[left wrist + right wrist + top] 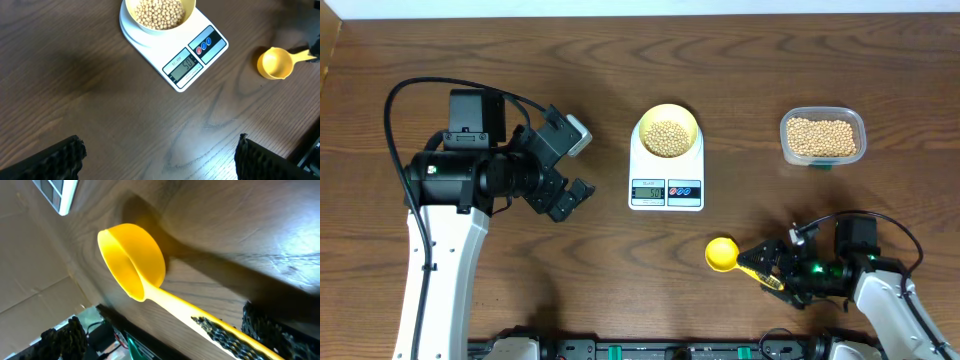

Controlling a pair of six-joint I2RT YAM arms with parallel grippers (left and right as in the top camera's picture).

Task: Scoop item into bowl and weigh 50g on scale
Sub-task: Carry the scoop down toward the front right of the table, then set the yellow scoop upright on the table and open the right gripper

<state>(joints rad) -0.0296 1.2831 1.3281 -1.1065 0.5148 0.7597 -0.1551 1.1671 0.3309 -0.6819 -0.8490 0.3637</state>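
In the left wrist view the top edge cuts off the bowl [190, 12] and the back of the scale [150, 50]; the handle of the scoop [274, 62] runs out at the right. From overhead the display [649, 190] digits are small but readable. Whether the right pincer [757, 266] clamps the handle cannot be told.

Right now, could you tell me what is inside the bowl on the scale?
Beige beans lie in the bowl on the scale; they cover its bottom, so anything beneath is hidden.
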